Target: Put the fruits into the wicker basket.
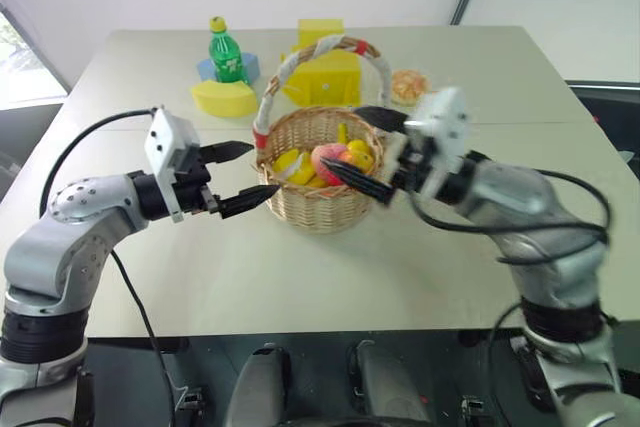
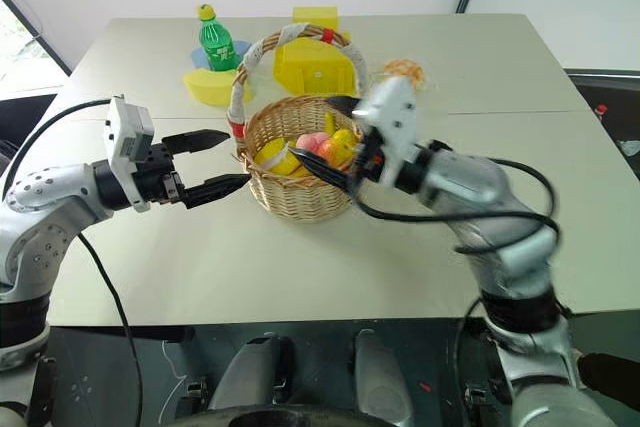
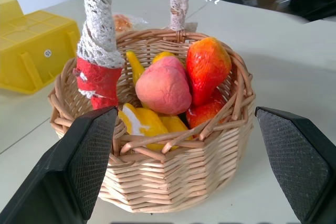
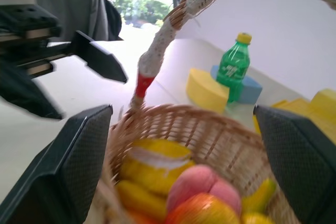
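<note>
**Fruits in basket, both grippers released**

Wicker basket (image 1: 318, 172) mid-table, between the two arms, handle arching far-left to far-right. Inside: pink peach (image 3: 164, 86), red-and-yellow apple-like fruit (image 3: 208, 66), banana (image 3: 143, 123), lemon (image 1: 360, 153) toward the far right side (all piled together, touching). No loose fruit spotted on the table.

Left gripper (image 1: 243, 175) just left of the basket, fingers spread wide, holding nothing, level with the wall. Right gripper (image 1: 363, 152) over the basket's right rim, fingers apart, nothing between them (looks like a drop just made, judging by pose alone).

Far side: green bottle (image 1: 226, 53), yellow wedge block (image 1: 224, 98), yellow box-shaped block (image 1: 322, 72), small wrapped item (image 1: 408, 86) far right; none of these fruit targets.

Step in hand: moving the open, empty right gripper. Next: close right gripper at the basket's right side, by handle and rim; then done, probably.
</note>
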`<move>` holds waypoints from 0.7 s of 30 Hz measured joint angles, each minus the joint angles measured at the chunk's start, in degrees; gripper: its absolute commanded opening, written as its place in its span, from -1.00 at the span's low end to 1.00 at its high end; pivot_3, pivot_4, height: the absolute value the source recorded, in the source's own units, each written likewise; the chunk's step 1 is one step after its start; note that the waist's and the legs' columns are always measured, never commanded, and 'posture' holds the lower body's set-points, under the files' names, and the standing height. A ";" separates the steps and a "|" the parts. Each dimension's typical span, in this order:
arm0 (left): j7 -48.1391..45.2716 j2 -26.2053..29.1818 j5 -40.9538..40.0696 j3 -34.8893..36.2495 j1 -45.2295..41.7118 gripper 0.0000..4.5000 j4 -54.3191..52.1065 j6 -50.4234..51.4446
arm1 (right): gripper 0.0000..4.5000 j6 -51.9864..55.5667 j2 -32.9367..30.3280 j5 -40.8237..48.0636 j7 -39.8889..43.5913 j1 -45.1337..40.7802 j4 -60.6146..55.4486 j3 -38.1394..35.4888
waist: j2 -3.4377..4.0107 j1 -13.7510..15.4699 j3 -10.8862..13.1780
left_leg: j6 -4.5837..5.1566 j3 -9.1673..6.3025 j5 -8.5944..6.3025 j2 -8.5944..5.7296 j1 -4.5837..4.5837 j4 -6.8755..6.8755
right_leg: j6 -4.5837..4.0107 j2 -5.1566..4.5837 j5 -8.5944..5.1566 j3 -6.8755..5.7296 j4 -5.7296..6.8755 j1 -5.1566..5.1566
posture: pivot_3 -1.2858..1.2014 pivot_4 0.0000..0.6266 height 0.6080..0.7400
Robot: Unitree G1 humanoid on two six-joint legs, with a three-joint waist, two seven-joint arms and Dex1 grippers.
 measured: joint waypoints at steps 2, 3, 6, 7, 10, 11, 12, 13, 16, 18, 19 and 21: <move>-0.23 -0.69 -1.29 0.24 -0.02 1.00 -0.03 -0.01 | 0.98 0.72 -0.28 1.13 -1.02 1.75 -0.06 -2.71 | 0.00 -0.44 0.00 | 0.00 0.10 0.00 0.02 0.11 0.00 | 0.00 0.01 0.00 0.04 0.06 0.00 | 0.03 -0.52 1.00; -0.28 -1.26 -2.10 0.25 -0.02 1.00 0.01 -0.01 | 0.98 0.99 -0.27 1.06 -2.13 2.17 0.45 -3.45 | 0.01 -0.57 0.00 | 0.00 0.11 0.00 0.02 0.12 0.00 | 0.00 0.09 0.00 0.04 0.07 -0.01 | 0.03 -0.52 1.00; -0.24 -2.63 -4.10 0.55 -0.16 1.00 0.07 -0.01 | 0.98 -1.03 1.54 -3.07 -6.19 1.42 5.10 -2.42 | 0.00 -0.58 0.00 | -0.03 0.09 0.02 0.03 0.15 0.00 | -0.03 0.23 -0.01 0.04 0.11 -0.02 | 0.03 -0.52 1.00; -0.22 -2.81 -4.75 0.72 -0.24 1.00 0.06 -0.01 | 0.98 -1.76 2.60 -4.64 -7.73 1.07 7.28 -1.90 | 0.01 -0.54 0.00 | -0.04 0.08 0.02 0.03 0.14 0.00 | -0.03 0.24 -0.01 0.04 0.13 -0.04 | 0.03 -0.52 1.00; 0.02 -2.79 -5.38 1.43 -0.28 1.00 -0.02 -0.01 | 0.98 -4.59 8.32 -8.91 -12.61 -1.87 15.88 -0.13 | 0.01 -0.58 0.00 | -0.05 0.10 0.03 0.02 0.09 -0.01 | -0.03 0.25 0.00 0.08 0.16 -0.11 | 0.03 -0.52 1.00; 0.13 -2.83 -5.37 1.40 -0.22 1.00 -0.03 -0.01 | 0.98 -6.58 10.89 -10.49 -13.81 -3.66 20.06 0.80 | 0.01 -0.65 0.00 | -0.06 0.11 0.03 0.02 0.08 -0.01 | -0.03 0.24 0.00 0.08 0.15 -0.12 | 0.03 -0.52 1.00; 0.19 -2.88 -5.37 1.33 -0.19 1.00 -0.12 -0.01 | 0.98 -8.18 12.60 -11.62 -14.55 -5.09 23.25 1.71 | 0.03 -0.61 0.01 | -0.07 0.12 0.04 0.01 0.05 -0.01 | -0.03 0.23 0.00 0.09 0.15 -0.16 | 0.03 -0.52 1.00; 0.31 -2.87 -5.37 1.37 -0.08 1.00 -0.14 -0.01 | 0.98 -9.91 14.11 -12.72 -15.11 -6.35 26.10 2.37 | 0.03 -0.51 0.01 | -0.07 0.11 0.04 0.01 0.03 -0.02 | -0.03 0.21 0.00 0.08 0.16 -0.17 | 0.03 -0.52 1.00; 1.22 -2.91 -5.35 1.37 0.61 1.00 -0.69 -0.01 | 0.62 -14.58 17.15 -15.29 -17.09 -9.21 33.25 2.95 | 0.03 -0.24 0.01 | -0.07 0.08 0.04 0.02 -0.02 -0.03 | -0.02 0.11 0.00 0.07 0.15 -0.18 | 0.03 -0.52 1.00; 1.33 -2.87 -5.35 1.36 2.13 1.00 -1.41 0.01 | 0.17 -16.26 17.58 -15.70 -17.52 -9.28 34.70 2.69 | 0.03 -0.06 0.01 | -0.07 0.08 0.04 -0.01 -0.06 -0.06 | -0.02 0.01 0.00 0.07 0.12 -0.18 | 0.03 -0.52 1.00; 1.44 -2.85 -5.35 1.37 2.54 1.00 -1.53 0.06 | -0.04 -16.54 17.64 -15.72 -17.45 -9.26 34.92 2.40 | 0.03 -0.07 0.01 | -0.06 0.08 0.04 -0.01 -0.09 -0.06 | -0.02 -0.01 0.01 0.07 0.08 -0.19 | 0.03 -0.52 1.00; 1.79 -2.75 -5.38 1.38 3.28 1.00 -2.43 0.12 | -0.52 -17.19 17.64 -15.68 -16.98 -9.18 34.91 2.07 | 0.03 -0.21 0.01 | -0.06 0.10 0.03 -0.03 -0.08 -0.06 | -0.01 -0.03 0.01 0.07 0.08 -0.18 | 0.03 -0.52 1.00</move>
